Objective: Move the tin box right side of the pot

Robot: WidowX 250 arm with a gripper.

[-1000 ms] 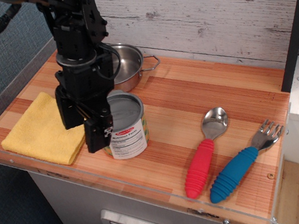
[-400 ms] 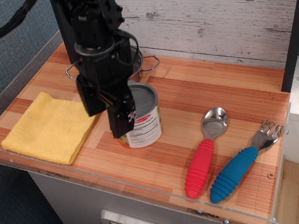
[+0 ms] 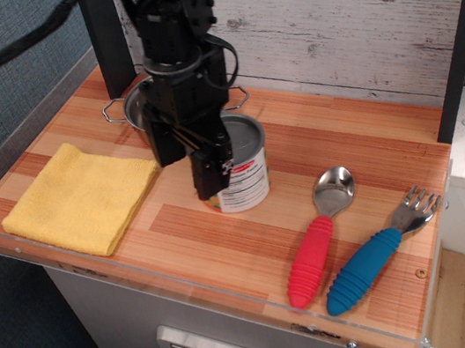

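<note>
The tin box (image 3: 245, 176) is a small can with a grey lid and a white label panel. It stands at the middle of the wooden counter, in front of and slightly right of the pot. The pot (image 3: 138, 109) is shiny steel with loop handles and sits at the back, mostly hidden behind my arm. My gripper (image 3: 217, 175) points down and is shut on the can's left side. Its dark front finger (image 3: 208, 178) covers part of the label. The can rests on the counter.
A folded yellow cloth (image 3: 80, 198) lies at the left. A red-handled spoon (image 3: 317, 240) and a blue-handled fork (image 3: 374, 259) lie at the right front. A clear plastic lip (image 3: 187, 275) runs along the counter's front edge. A grey plank wall (image 3: 341, 22) stands behind.
My gripper and the can moved together to the right and slightly back, from next to the yellow cloth to the middle of the counter. The arm now covers most of the pot.
</note>
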